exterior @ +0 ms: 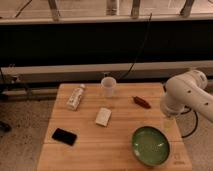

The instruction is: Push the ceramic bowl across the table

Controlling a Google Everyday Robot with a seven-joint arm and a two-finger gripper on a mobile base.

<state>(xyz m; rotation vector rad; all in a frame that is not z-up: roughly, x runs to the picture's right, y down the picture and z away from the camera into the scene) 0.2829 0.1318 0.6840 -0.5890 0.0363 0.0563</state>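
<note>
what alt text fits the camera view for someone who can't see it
The robot's gripper hangs over the right edge of a wooden table, just behind a green ceramic bowl. A white cup, bottle, white packet, black phone and reddish item lie elsewhere on it.

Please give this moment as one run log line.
gripper: over right table edge, just behind ceramic bowl | ceramic bowl: table's front right | contact: cannot tell

The gripper is seen low at the right. A reddish item is placed near it, up and to its left. Further left, a white cup, a pale flat block and a lying bottle are found. A black flat device is set farthest away.
</note>
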